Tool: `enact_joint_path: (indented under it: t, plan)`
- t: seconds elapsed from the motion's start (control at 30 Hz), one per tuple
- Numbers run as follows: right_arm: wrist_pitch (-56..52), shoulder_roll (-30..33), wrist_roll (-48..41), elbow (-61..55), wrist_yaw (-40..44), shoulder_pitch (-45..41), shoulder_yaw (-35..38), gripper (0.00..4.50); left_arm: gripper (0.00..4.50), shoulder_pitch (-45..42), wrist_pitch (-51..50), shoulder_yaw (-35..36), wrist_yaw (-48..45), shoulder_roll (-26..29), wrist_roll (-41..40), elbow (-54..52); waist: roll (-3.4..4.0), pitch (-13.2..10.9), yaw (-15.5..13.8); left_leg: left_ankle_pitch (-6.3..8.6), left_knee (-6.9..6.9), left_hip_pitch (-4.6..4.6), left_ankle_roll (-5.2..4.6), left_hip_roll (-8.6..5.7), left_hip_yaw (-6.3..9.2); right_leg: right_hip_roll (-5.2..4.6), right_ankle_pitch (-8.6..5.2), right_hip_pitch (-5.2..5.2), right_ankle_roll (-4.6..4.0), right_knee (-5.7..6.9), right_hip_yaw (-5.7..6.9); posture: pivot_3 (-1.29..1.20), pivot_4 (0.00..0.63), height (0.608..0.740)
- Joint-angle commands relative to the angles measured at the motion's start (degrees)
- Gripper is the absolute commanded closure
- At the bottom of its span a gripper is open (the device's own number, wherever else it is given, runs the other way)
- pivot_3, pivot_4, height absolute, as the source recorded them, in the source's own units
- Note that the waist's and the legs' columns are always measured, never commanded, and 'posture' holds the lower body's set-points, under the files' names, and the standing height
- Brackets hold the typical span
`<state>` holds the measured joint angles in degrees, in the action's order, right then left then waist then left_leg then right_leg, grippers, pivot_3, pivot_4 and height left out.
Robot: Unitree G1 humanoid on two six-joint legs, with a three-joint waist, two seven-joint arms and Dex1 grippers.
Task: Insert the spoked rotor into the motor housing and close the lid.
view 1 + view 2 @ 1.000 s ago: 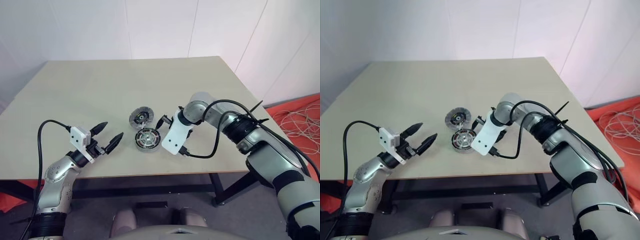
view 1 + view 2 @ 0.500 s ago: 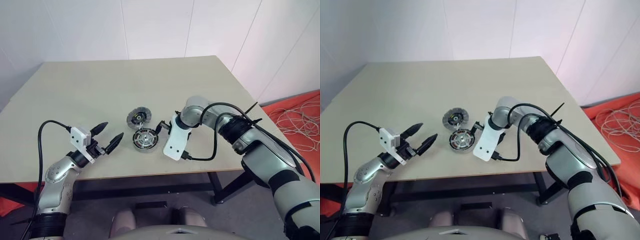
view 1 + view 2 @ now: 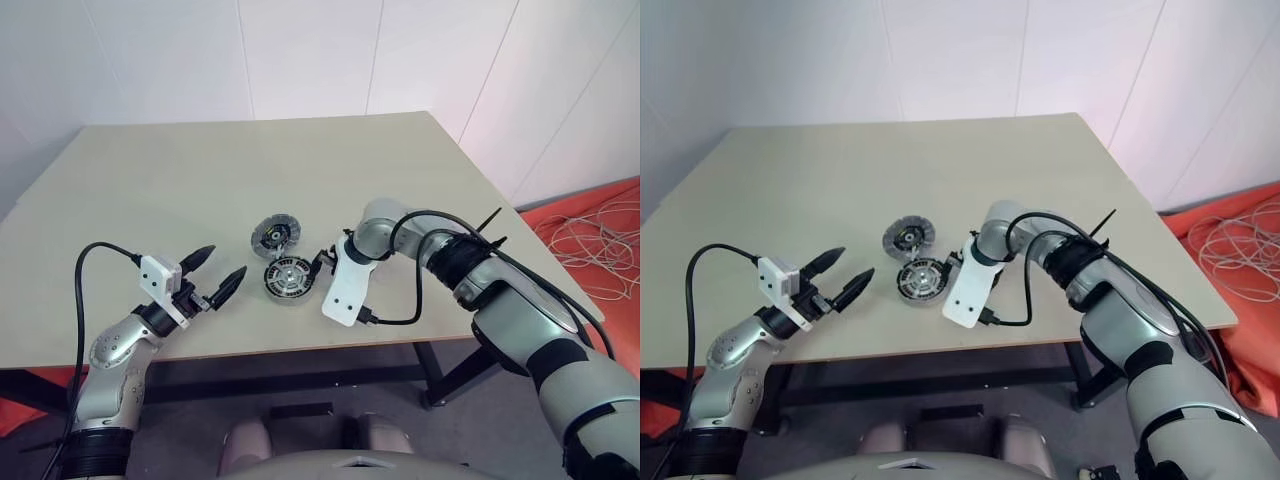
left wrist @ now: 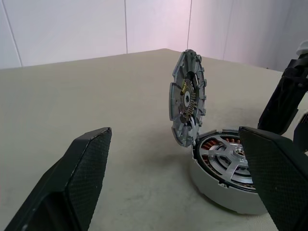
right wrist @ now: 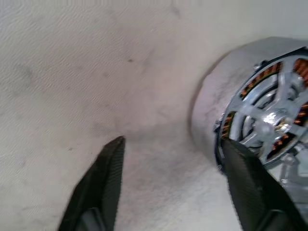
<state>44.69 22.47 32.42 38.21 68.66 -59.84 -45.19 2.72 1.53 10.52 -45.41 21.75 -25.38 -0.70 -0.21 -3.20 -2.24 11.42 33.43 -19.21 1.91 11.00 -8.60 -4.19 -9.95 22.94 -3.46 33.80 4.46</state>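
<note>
The motor housing rests on the table's near middle. The spoked rotor lies inside it, over the copper windings. Behind the housing, the lid stands tilted up on edge, its ribbed face towards my left gripper. My left gripper hovers open and level to the left of the housing, holding nothing. My right gripper points steeply down at the housing's right side. Its fingers are apart over bare table, and one fingertip is close beside the housing wall.
The tan table has its near edge just below both grippers. A black cable loops from my right wrist back to my right forearm. Orange floor covering with pale cords lies beyond the table's right side.
My right gripper has come down and closer to the housing's right side, and its fingers have narrowed. My left gripper has stayed put. The camera has shifted a little.
</note>
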Motion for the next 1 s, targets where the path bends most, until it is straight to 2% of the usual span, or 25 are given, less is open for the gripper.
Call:
enact_joint_path:
  t: [0.03,0.23,0.33,0.57,0.83,1.0]
  plan:
    - [0.42,-0.58,-0.53,-0.17,0.31,-0.95,0.28,2.29,0.0,-0.23,1.05,0.42,0.2,0.19,-0.25,-2.25,0.0,0.0,-0.01,0.0,0.0,0.0,0.0,0.0,-0.01,0.0,0.0,0.0,0.0,0.0,0.0,0.0,0.0,0.74]
    - [-1.61,-1.63,-2.88,-2.41,2.41,-0.54,1.18,4.42,0.0,-0.44,1.07,0.26,0.17,0.1,-0.18,-2.03,-0.03,0.01,-0.12,0.01,0.0,0.0,-0.01,-0.02,-0.01,0.0,0.01,-0.03,-0.01,-0.01,-0.02,0.0,0.0,0.74]
    - [-5.78,-2.48,-6.07,-5.46,5.97,0.26,2.26,4.49,0.0,-0.65,1.11,0.21,0.15,0.06,-0.14,-1.86,-0.04,0.0,-0.07,0.01,-0.02,-0.06,-0.02,0.0,0.0,0.0,0.06,0.03,-0.11,0.0,-0.01,0.0,0.0,0.74]
    - [-23.51,-3.95,-9.67,-16.6,12.55,2.46,4.91,4.49,0.0,-1.18,1.15,0.06,0.17,-0.05,0.02,-1.36,-0.05,-0.03,-0.11,0.01,-0.07,-0.09,-0.02,0.07,0.01,0.05,0.08,0.07,-0.18,0.01,0.0,0.0,0.0,0.74]
    - [-66.83,-8.11,-11.14,-29.76,19.05,3.15,8.08,4.49,0.0,-1.95,1.28,-0.08,0.02,-0.23,0.27,-0.52,-0.07,-0.06,-0.45,0.0,-0.06,-0.03,0.0,0.08,0.07,0.05,0.03,0.03,-0.09,0.01,0.0,0.0,0.0,0.74]
    - [-75.01,-7.31,-10.34,-31.22,16.93,2.7,7.06,4.49,0.0,-2.54,1.43,-0.25,-0.08,-0.33,0.42,0.07,-0.07,-0.08,-1.02,-0.01,-0.04,0.12,0.02,0.07,0.07,0.03,0.02,0.0,-0.07,0.0,0.0,0.0,0.0,0.74]
